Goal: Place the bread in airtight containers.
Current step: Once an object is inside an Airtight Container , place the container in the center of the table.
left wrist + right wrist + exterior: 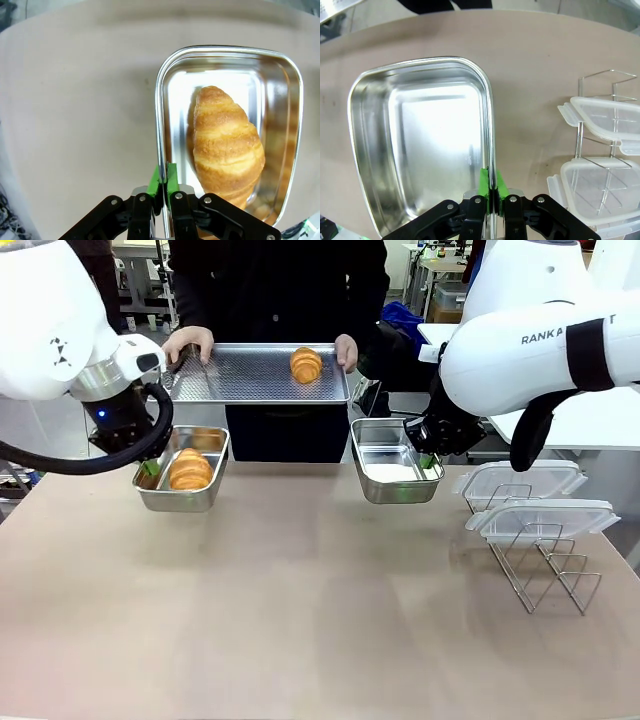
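My left gripper (148, 468) is shut on the rim of a steel pan (212, 445), held above the table at the far left; a golden croissant (189, 469) lies inside it. In the left wrist view the green pads (172, 180) pinch the pan's rim (159, 110) beside the croissant (225, 142). My right gripper (427, 460) is shut on the rim of a second pan (378, 470), which holds nothing. The right wrist view shows that gripper (491, 187) clamped on this pan's edge (488, 100). Another croissant (306, 364) rests on the perforated tray (240, 375) held by the person's hands (187, 342).
Two clear plastic lids (540, 518) lie on a wire rack (545, 575) at the table's right, also seen as the lids (605, 120) in the right wrist view. The tan table (300, 600) stretches bare in the middle and front.
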{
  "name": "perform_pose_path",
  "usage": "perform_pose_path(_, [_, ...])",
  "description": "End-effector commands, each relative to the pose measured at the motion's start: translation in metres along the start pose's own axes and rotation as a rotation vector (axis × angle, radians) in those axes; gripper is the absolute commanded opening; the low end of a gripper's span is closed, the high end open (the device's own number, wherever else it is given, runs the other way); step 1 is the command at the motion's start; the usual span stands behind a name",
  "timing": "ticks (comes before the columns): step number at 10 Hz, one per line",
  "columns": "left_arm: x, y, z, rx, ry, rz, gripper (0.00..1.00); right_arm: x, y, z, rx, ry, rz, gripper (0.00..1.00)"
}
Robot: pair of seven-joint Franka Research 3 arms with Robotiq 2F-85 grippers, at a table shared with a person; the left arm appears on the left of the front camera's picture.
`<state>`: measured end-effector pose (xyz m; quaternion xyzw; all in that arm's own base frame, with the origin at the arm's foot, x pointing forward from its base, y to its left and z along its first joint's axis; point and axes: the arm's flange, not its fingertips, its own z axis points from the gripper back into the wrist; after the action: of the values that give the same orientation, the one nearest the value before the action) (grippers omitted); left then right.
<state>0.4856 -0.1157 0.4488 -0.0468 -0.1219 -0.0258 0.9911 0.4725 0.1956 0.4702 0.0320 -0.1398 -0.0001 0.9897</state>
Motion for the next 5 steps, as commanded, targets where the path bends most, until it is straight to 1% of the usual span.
perform_pose_path(1, [-0.01,0.02,-0.019,0.004,0.004,0.006,0.05,0.001,-0.001,0.003,0.003,-0.005,-0.004,0.0])
perform_pose_path(3, [-0.029,0.034,-0.042,-0.011,0.004,0.031,0.05,0.001,-0.001,0.003,0.003,-0.005,-0.004,0.0])
perform_pose_path(4, [-0.035,0.036,-0.049,-0.027,-0.014,0.031,0.05,0.001,-0.001,0.003,0.003,-0.005,-0.004,0.0])
perform_pose_path(5, [-0.041,0.036,-0.057,-0.005,-0.039,0.028,0.05,0.001,-0.001,0.003,0.003,-0.005,-0.004,0.0])
